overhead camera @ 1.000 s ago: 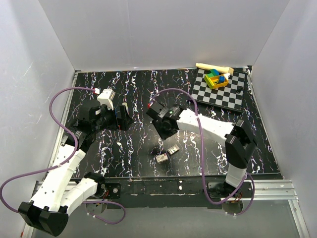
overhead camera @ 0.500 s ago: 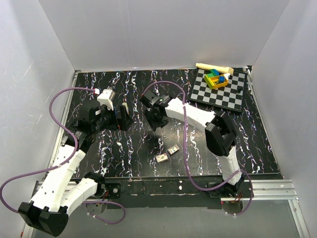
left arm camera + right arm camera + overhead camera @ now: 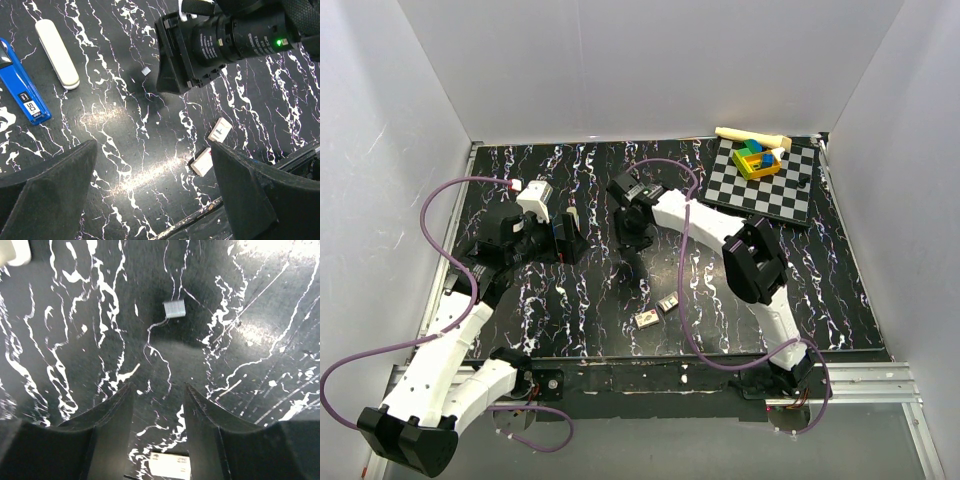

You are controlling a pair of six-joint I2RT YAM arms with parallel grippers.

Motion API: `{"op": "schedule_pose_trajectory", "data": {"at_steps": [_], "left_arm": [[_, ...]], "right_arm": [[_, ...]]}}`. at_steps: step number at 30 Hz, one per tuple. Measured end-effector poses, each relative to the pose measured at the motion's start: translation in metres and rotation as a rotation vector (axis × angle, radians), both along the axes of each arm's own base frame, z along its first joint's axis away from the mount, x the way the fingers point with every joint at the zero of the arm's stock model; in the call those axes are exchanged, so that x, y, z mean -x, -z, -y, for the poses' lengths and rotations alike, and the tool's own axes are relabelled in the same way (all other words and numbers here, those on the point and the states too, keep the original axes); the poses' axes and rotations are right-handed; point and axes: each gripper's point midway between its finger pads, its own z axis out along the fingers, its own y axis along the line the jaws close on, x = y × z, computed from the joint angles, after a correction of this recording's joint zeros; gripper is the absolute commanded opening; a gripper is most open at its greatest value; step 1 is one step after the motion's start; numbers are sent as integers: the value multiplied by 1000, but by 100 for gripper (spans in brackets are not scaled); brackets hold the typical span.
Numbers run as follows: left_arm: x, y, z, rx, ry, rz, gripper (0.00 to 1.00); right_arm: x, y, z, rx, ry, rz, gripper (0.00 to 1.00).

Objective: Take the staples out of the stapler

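Stapler [image 3: 22, 82] lies flat on the tabletop [image 3: 125, 125] just left of the wide-open, empty left claw [image 3: 152, 150], long axis slanting far-left to near-right, well apart from the part-open, empty right claw [image 3: 157, 395] above a small grey staple block [image 3: 174, 308].

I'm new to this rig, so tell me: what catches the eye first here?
The checkerboard with bright toy blocks at the far right corner. In the middle, the right claw hangs open just short of a small grey piece, perhaps staples; the blue stapler lies apart.
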Motion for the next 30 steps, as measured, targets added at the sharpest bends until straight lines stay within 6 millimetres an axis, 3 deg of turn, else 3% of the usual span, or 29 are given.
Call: {"op": "schedule_pose_trajectory", "data": {"at_steps": [11,23,30], "left_arm": [[0,0,0,-1,0,-2,98],[-1,3,0,-3,0,-10,98],[-1,3,0,-4,0,-11,98]], "right_arm": [[-25,3,-5,-130,269,-52,57],[-18,35,-16,-167,372,-162,57],[-20,37,-16,-175,419,-176,57]]}}
